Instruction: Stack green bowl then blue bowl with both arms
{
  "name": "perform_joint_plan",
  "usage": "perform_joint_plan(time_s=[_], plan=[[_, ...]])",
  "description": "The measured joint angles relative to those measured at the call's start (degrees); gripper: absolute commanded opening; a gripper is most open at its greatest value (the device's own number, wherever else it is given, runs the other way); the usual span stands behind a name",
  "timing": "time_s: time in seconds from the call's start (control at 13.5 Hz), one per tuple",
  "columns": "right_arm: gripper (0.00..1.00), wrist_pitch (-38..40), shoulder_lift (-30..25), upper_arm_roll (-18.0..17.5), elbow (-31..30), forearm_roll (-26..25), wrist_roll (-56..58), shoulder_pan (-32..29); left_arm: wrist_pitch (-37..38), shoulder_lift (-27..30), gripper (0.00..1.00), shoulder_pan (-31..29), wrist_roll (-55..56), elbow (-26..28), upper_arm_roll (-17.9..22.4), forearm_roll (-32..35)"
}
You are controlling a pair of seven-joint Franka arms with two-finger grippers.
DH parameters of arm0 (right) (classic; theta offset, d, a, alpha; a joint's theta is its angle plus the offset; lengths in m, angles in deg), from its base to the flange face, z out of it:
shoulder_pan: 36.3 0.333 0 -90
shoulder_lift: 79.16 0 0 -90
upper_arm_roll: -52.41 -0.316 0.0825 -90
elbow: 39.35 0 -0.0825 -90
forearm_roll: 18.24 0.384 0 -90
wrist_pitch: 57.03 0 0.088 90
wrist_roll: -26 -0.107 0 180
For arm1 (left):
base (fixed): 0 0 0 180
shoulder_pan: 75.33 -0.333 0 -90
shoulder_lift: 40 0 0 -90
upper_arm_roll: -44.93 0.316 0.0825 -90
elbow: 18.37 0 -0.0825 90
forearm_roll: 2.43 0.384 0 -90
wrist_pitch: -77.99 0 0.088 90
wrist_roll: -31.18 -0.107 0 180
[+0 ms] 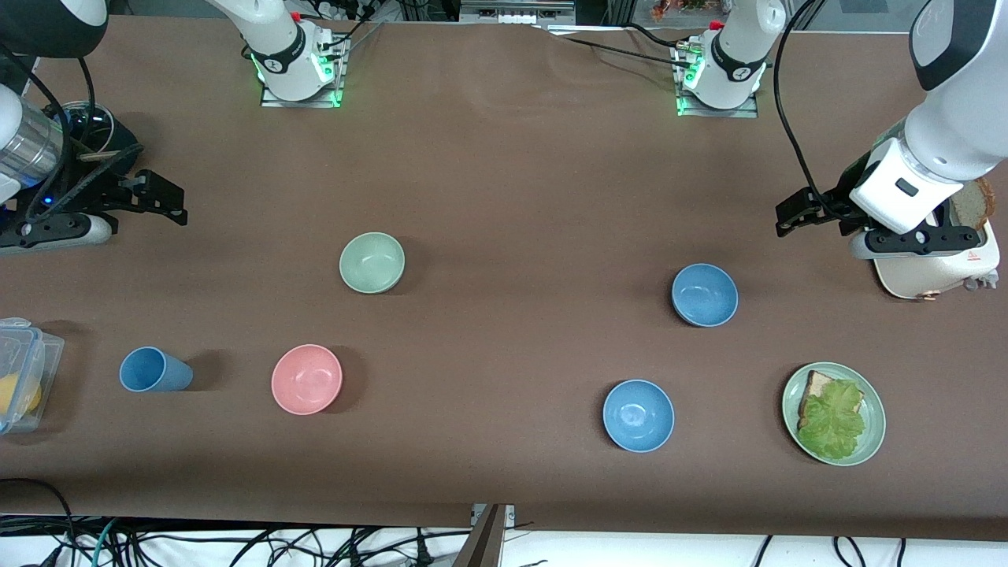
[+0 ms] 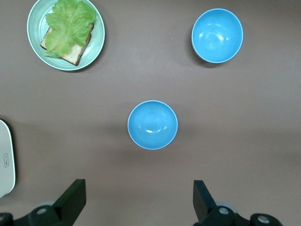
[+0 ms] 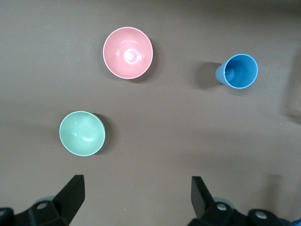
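The green bowl (image 1: 372,262) stands empty on the brown table toward the right arm's end; it also shows in the right wrist view (image 3: 82,133). The muted blue bowl (image 1: 705,294) stands empty toward the left arm's end and lies in the middle of the left wrist view (image 2: 153,125). My left gripper (image 1: 794,213) (image 2: 139,187) is open and empty, up over the table beside the toaster. My right gripper (image 1: 161,201) (image 3: 137,186) is open and empty, up over the table at the right arm's end. Both bowls are apart from the grippers.
A brighter sky-blue bowl (image 1: 638,415) (image 2: 217,35) and a pale green plate (image 1: 870,441) with bread and lettuce lie nearer the front camera. A pink bowl (image 1: 306,379) and a blue cup (image 1: 153,370) lie nearer than the green bowl. A white toaster (image 1: 937,268) and a plastic box (image 1: 24,378) stand at the table's ends.
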Motion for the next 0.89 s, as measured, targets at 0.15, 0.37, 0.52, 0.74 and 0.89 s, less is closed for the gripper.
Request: perform_joint_plan(time_s=[0.15, 0.37, 0.52, 0.74, 0.89], plan=[[1.00, 0.65, -0.09, -0.01, 0.08, 0.00, 0.04, 0.00, 0.00, -0.02, 1.00, 0.00, 0.13, 0.00, 0.01, 0.00], [1.00, 0.76, -0.15, -0.01, 0.26, 0.00, 0.50, 0.00, 0.00, -0.04, 1.00, 0.00, 0.18, 0.00, 0.02, 0.00], [1.00, 0.76, -0.14, -0.01, 0.26, 0.00, 2.85, 0.00, 0.00, -0.05, 1.00, 0.00, 0.18, 0.00, 0.02, 0.00], [1.00, 1.05, -0.02, -0.01, 0.26, 0.00, 4.18, 0.00, 0.00, -0.05, 1.00, -0.01, 0.18, 0.00, 0.04, 0.00], [1.00, 1.11, 0.01, -0.11, 0.26, 0.00, 4.27, 0.03, 0.00, -0.05, 1.00, -0.02, 0.18, 0.00, 0.14, 0.04]])
